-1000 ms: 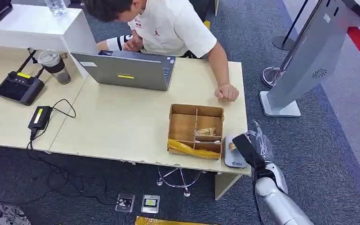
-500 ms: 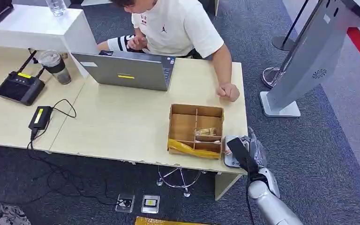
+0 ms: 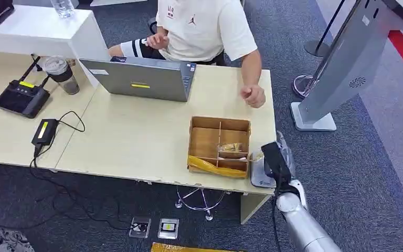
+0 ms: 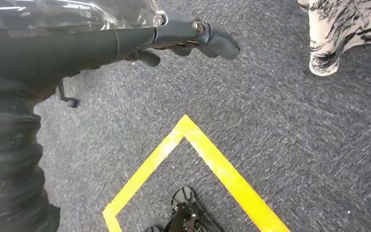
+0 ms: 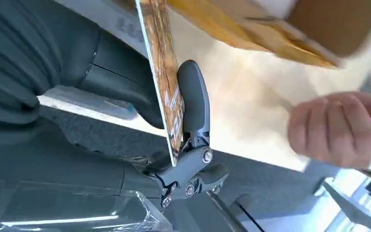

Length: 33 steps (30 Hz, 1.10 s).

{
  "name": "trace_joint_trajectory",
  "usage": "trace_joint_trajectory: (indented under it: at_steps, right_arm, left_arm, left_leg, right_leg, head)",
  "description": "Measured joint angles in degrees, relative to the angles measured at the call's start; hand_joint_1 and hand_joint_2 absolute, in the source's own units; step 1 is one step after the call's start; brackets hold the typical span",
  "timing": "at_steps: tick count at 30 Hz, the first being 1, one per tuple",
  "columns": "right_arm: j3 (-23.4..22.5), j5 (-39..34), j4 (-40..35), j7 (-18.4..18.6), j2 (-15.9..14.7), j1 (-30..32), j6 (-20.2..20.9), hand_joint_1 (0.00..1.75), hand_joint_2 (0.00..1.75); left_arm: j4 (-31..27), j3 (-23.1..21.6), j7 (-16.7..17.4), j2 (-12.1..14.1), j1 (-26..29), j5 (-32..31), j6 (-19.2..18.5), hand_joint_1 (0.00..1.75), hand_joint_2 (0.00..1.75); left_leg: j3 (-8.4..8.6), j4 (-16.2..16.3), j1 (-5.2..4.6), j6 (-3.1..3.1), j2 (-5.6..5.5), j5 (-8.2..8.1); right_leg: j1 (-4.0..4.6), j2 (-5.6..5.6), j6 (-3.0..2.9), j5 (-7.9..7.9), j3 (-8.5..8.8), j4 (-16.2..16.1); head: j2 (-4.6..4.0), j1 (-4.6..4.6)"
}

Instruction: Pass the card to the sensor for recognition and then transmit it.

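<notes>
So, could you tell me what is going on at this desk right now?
The robot's right hand holds a card pinched on edge over the grey sensor at the desk's near corner, beside the cardboard box. A person's hand is raised above the desk, apart from the card, so the handover is not yet made. The left hand hangs over the carpet with nothing in it.
</notes>
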Motion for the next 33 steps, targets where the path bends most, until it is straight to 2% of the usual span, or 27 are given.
trace_joint_trajectory:
  at_steps: [5, 12, 17, 19, 22, 25, 28, 30, 33]
  right_arm:
    - [-1.3, -1.1, -6.6, 0.5, -0.7, -1.3, -0.6, 1.75, 1.75]
    - [-3.0, -0.5, -15.5, 3.1, -2.4, -1.7, -2.1, 1.75, 1.75]
    - [-4.3, 0.7, -20.9, 3.3, -3.4, -1.5, -4.5, 1.75, 1.75]
    - [-4.6, 3.2, -23.8, 3.6, -3.7, -1.6, -5.0, 1.75, 1.75]
    - [-4.5, 12.2, -28.1, 3.9, -3.6, -2.0, -5.6, 1.75, 1.75]
    - [-3.6, 19.1, -27.5, 2.7, -2.5, -5.3, -6.8, 1.75, 1.75]
    - [-3.0, 21.4, -25.1, 1.2, -1.3, -8.1, -7.9, 1.75, 1.75]
    - [-2.2, 24.2, -20.9, 0.0, -0.1, -11.5, -9.7, 1.75, 1.75]
    - [-1.2, 28.6, -13.1, 0.2, 1.1, -16.4, -12.3, 1.75, 1.75]
  left_arm:
    - [0.0, 0.0, -0.5, -0.3, 0.0, 0.0, 0.0, 0.00, 1.75]
    - [0.0, 0.0, -0.5, -0.7, 0.0, 0.0, 0.0, 0.00, 1.75]
    - [0.0, 0.0, -0.6, -0.9, 0.0, -0.2, -0.1, 0.00, 1.75]
    - [0.0, 0.0, -0.9, -0.9, 0.1, -0.4, -0.2, 0.00, 1.75]
    - [0.0, -0.4, -1.7, -1.0, 0.0, -1.1, -1.2, 0.00, 1.75]
    - [0.0, -0.9, -2.7, -1.0, -0.2, -1.8, -2.5, 0.00, 1.75]
    - [0.0, -1.4, -3.3, -1.0, -0.3, -2.1, -3.2, 0.00, 1.75]
    - [0.0, -1.8, -4.0, -0.9, -0.2, -2.6, -3.9, 0.00, 1.75]
    - [0.0, -2.2, -4.3, -0.9, -0.5, -3.4, -4.8, 0.00, 1.75]
  left_leg:
    - [0.02, 0.0, 0.00, 0.00, 0.00, 0.00]
    - [0.02, 0.0, -0.01, 0.00, 0.01, 0.00]
    - [0.00, 0.0, -0.01, 0.00, 0.00, 0.00]
    - [0.00, 0.0, 0.00, 0.00, 0.00, 0.00]
    - [-0.02, 0.0, 0.00, 0.00, 0.02, 0.00]
    - [-0.01, 0.0, 0.00, -0.01, 0.07, 0.01]
    - [-0.07, 0.0, 0.03, -0.04, -0.04, 0.04]
    - [-0.12, 0.0, 0.03, -0.09, 0.01, 0.08]
    - [-0.08, 0.0, 0.03, -0.09, -0.09, 0.10]
  right_leg:
    - [0.00, 0.00, -0.02, 0.01, 0.00, 0.0]
    - [-0.01, 0.01, -0.01, 0.02, -0.02, 0.0]
    - [0.00, -0.01, -0.01, 0.02, -0.01, 0.0]
    - [0.00, 0.00, -0.01, 0.02, -0.01, 0.0]
    - [0.00, 0.01, -0.02, 0.02, -0.01, 0.0]
    - [0.01, 0.04, -0.03, 0.03, -0.03, 0.0]
    - [0.04, -0.05, -0.03, 0.03, 0.00, 0.0]
    - [0.03, 0.00, -0.06, 0.10, -0.11, 0.1]
    - [0.04, -0.07, -0.06, 0.10, -0.03, 0.1]
  head:
    - [0.00, -0.02]
    - [0.00, 0.00]
    - [0.00, 0.00]
    - [0.00, 0.00]
    - [0.00, 0.00]
    - [0.00, 0.00]
    - [0.00, 0.00]
    - [0.00, -0.02]
    - [0.00, 0.00]
